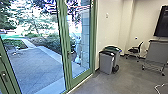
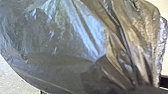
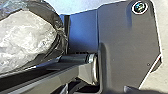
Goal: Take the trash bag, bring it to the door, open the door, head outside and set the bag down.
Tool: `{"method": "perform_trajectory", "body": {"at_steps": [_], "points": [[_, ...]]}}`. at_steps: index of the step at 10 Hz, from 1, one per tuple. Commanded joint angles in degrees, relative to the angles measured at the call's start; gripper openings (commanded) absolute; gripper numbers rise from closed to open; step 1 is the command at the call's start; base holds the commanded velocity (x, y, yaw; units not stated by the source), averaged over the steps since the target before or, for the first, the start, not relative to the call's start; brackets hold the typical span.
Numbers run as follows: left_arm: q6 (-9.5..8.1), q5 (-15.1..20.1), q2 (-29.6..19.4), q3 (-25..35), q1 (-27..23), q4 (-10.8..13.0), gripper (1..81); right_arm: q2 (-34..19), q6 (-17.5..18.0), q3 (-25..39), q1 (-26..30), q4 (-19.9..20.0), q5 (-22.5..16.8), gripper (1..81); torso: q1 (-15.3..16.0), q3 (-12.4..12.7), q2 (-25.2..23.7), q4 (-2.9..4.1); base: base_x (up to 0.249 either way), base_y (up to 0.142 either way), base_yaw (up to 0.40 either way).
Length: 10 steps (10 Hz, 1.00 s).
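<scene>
In the head view, a green-framed glass door (image 1: 66, 47) stood at eleven o'clock, a boxy grey plastic bin (image 1: 105, 65) at one. The left wrist view showed the shiny, dark plastic trash bag (image 2: 57, 72) close up; the right, its whitish bulge. What the tools gripped, I couldn't tell.

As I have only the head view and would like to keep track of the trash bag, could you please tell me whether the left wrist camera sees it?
Observer: Yes, the trash bag shows large there.
Operator: Thank you. Is its plastic smooth or gathered?
Observer: Gathered, with long folds running together toward one edge.
Operator: And what does the right wrist camera add, please?
Observer: A pale, crumpled patch bordered by dark plastic.
</scene>
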Motion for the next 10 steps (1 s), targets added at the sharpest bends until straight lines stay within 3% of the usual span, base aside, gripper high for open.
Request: {"method": "perform_trajectory", "body": {"at_steps": [1, 10], "points": [[0.25, 3.1, -0.1, 0.2, -3.5, 0.5, 1.0, 1.1, -0.4, 0.6, 3.2, -0.4, -4.1, 81.1, 0.0, 0.0, 0.0, 0.0, 0.179, -0.073, 0.0], [0.25, 3.1, -0.1, 0.2, -3.5, 0.5, 1.0, 1.1, -0.4, 0.7, 3.2, -0.4, -4.1, 81.1, 0.0, 0.0, 0.0, 0.0, 0.179, -0.073, 0.0]]}}
